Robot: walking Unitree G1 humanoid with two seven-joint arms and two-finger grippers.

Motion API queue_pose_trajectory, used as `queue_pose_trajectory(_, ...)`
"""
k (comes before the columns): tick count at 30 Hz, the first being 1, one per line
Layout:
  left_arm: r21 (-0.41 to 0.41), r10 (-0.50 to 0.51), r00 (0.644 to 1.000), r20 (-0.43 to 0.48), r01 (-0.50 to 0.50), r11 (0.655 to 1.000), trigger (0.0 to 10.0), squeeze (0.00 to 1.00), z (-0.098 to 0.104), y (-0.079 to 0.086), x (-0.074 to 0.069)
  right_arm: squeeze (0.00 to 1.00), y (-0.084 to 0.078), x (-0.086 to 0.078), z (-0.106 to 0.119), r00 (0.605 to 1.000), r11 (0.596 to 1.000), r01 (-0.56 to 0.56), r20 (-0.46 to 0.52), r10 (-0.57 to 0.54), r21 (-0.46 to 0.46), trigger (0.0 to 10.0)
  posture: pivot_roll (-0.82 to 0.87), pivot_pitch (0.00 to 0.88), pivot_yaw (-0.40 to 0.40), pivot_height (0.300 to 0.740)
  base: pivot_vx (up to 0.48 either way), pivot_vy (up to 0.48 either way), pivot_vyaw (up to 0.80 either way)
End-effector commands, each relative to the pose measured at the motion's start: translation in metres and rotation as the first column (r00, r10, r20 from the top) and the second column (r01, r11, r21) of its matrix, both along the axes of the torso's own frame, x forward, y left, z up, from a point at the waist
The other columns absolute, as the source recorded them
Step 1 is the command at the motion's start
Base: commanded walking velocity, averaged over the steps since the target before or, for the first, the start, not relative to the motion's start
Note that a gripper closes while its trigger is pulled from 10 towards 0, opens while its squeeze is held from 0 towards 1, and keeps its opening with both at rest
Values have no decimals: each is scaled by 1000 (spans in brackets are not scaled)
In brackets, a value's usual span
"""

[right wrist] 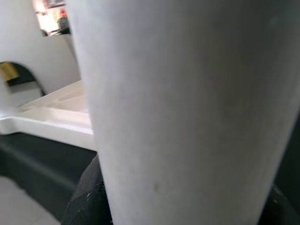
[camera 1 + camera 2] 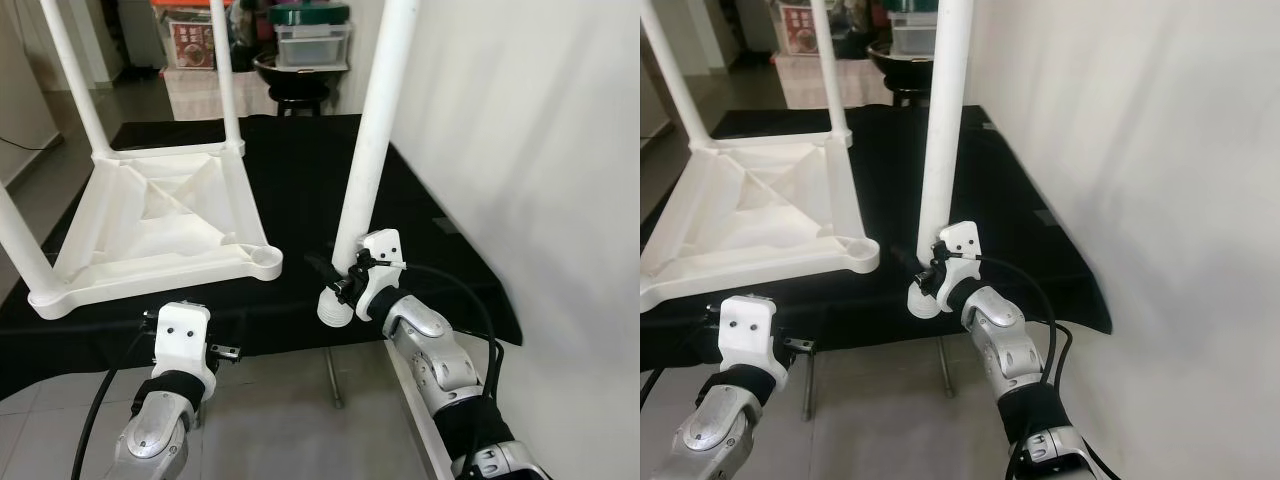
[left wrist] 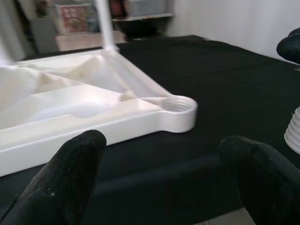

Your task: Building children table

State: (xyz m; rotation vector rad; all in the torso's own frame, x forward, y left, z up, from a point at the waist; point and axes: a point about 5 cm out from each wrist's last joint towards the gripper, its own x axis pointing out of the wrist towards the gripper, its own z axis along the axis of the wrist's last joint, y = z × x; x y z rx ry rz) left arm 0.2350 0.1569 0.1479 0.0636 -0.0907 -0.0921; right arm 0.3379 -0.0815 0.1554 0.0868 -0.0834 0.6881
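Last leg going on: right gripper (image 2: 345, 283), lower centre, clamps the loose leg (image 2: 367, 150). Next, probably thread it into the empty socket (image 2: 266, 260). Left gripper (image 3: 164, 173) gapes wide, empty.

1. The upturned children's tabletop (image 2: 160, 225) is plain white plastic, and so are the legs standing up from it.
2. The loose table leg (image 2: 365, 160) is also plain white.
3. The cloth (image 2: 300, 175) under the parts is solid black.
4. The right gripper (image 2: 340, 283) has black fingers on a white housing, on a silver arm.
5. The left gripper (image 3: 159, 187) has black, finely textured fingers.
6. The wall (image 2: 520, 120) is white.
7. The floor (image 2: 270, 420) is pale beige tile.
8. A storage box (image 2: 312, 42) behind is translucent grey with a green lid.
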Motion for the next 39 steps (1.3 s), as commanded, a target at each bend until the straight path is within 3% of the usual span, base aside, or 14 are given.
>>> queue_pose_trajectory(1, 15, 4, 1000, 1, -4, 1000, 10000, 0, -1, 0, -1, 0, 7, 2, 16, 997, 999, -35, 64, 34, 24, 10000, -199, 2, -83, 740, 368, 0, 788)
queue_pose_trajectory(7, 25, 0, 1000, 23, -1, 1000, 10000, 0, 3, 0, 3, 0, -1, 12, 43, 993, 995, -33, 115, 22, 92, 10000, -202, 0, -83, 740, 410, 0, 400)
queue_pose_trajectory(9, 29, -15, 999, 31, 14, 999, 10000, 0, 4, -3, 5, 0, -3, 15, 49, 989, 999, -13, 150, 9, 30, 10000, -204, 0, -81, 740, 422, 0, 800)
queue_pose_trajectory(22, 41, -42, 999, 29, 41, 998, 10000, 0, 4, -6, 6, 0, 3, 14, 51, 986, 995, -92, 141, 86, 37, 10000, -202, 0, -80, 740, 405, 0, 62)
queue_pose_trajectory(26, 62, -87, 996, 12, 86, 994, 10000, 0, 1, -11, 4, 0, 6, 10, 52, 975, 984, -172, 150, 164, 41, 10000, -198, 0, -82, 740, 169, 0, 0)
queue_pose_trajectory(28, 79, -129, 992, -11, 130, 988, 10000, 0, -2, -15, 1, 0, 7, 5, 53, 952, 962, -272, 154, 264, 37, 10000, -197, 0, -83, 740, 0, 0, 0)
queue_pose_trajectory(33, 95, -194, 980, -50, 198, 976, 10000, 0, -6, -19, -5, 0, 6, -2, 55, 909, 917, -397, 147, 389, 29, 10000, -195, 3, -88, 740, 0, 0, 0)
queue_pose_trajectory(35, 75, -305, 945, -119, 315, 946, 10000, 0, -13, -29, -19, 0, 0, -12, 55, 839, 846, -533, 131, 527, 10, 10000, -194, 10, -92, 740, 0, 0, 0)
queue_pose_trajectory(37, 83, -354, 924, -144, 368, 926, 10000, 0, -16, -34, -25, 0, -3, -14, 54, 816, 822, -570, 116, 566, 2, 10000, -191, 19, -96, 740, 0, 0, 0)
queue_pose_trajectory(39, 75, -432, 883, -184, 451, 890, 10000, 0, -20, -42, -39, 0, -11, -19, 51, 769, 772, -636, 79, 635, -13, 10000, -187, 30, -100, 740, 0, 0, 0)
